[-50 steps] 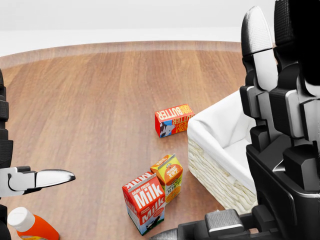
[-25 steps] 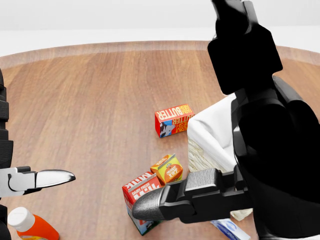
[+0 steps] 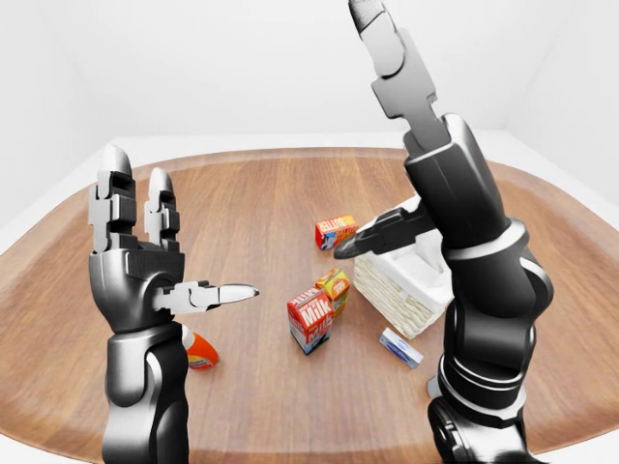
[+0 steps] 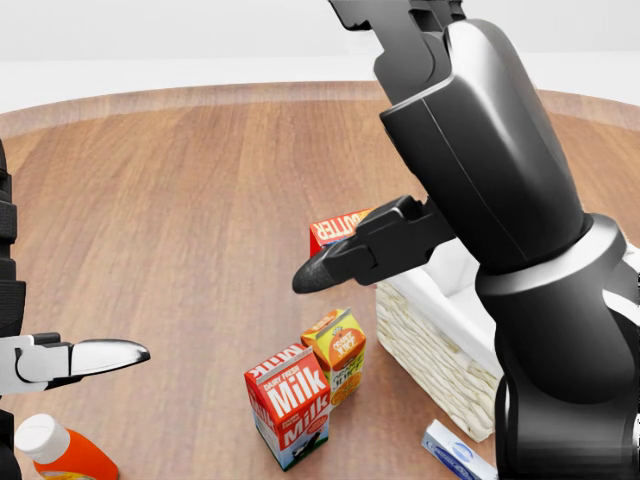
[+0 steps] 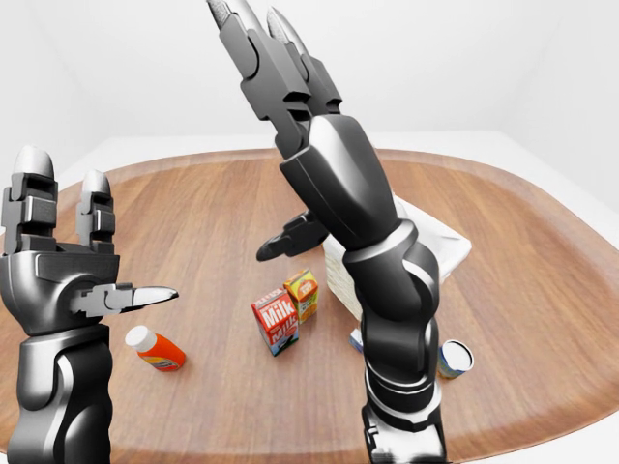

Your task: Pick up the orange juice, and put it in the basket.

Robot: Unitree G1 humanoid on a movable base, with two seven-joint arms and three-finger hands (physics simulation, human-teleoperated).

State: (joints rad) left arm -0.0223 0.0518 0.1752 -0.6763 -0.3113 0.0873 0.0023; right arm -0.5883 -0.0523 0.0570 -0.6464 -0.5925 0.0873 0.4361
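The orange juice carton [image 4: 337, 352] stands upright on the wooden table [image 4: 180, 200], touching a red milk carton [image 4: 290, 400] at its lower left. The white-lined wicker basket [image 4: 430, 345] stands just right of the juice, partly hidden by my right arm. My right hand [image 5: 256, 135] is open and empty, raised high above the table, fingers pointing up and thumb [image 4: 345, 260] sticking out left over the butter box. My left hand [image 3: 184, 232] is open and empty, held up at the left, well away from the juice.
An orange butter box [image 4: 335, 228] lies above the juice, half behind my thumb. A blue-and-white box [image 4: 455, 452] lies below the basket. An orange bottle with a white cap [image 4: 60, 452] lies at the lower left. A can [image 5: 455, 358] stands at the lower right.
My right arm has swung up and away from the camera, so the hand now stands high over the basket and butter box. The left hand and the objects have not moved.
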